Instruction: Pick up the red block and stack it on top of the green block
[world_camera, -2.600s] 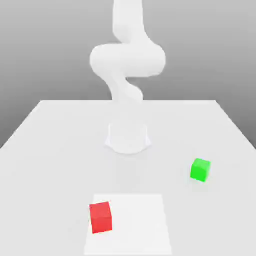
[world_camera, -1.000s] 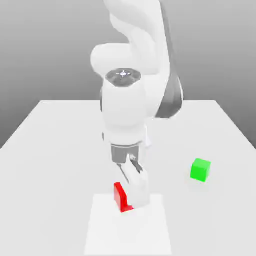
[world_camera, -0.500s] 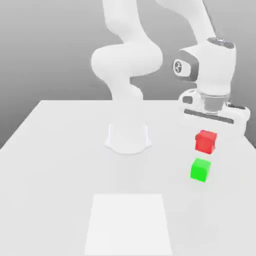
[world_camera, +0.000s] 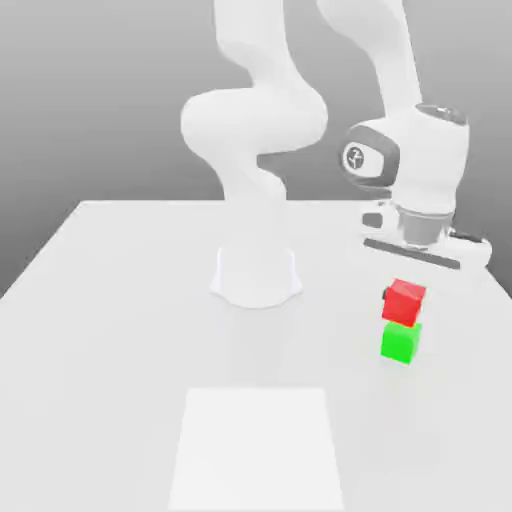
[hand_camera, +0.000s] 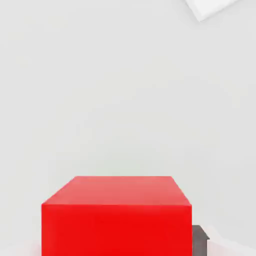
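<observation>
The red block (world_camera: 404, 303) hangs directly over the green block (world_camera: 401, 342) at the exterior view's right, its underside at the green cube's top face; I cannot tell whether they touch. My gripper (world_camera: 407, 288) comes down from above and is shut on the red block. In the hand view the red block (hand_camera: 116, 217) sits close up, with a dark finger pad (hand_camera: 200, 240) against its side. The green block is hidden beneath it there.
A brighter white square patch (world_camera: 257, 445) lies on the table near the front edge, and its corner (hand_camera: 210, 7) appears in the hand view. The arm's round base (world_camera: 256, 276) stands mid-table. The table's right edge runs several block widths from the blocks.
The gripper carried the red block from the white patch to the right, above the green block. Over the last half second it has lowered the block onto the green cube's top.
</observation>
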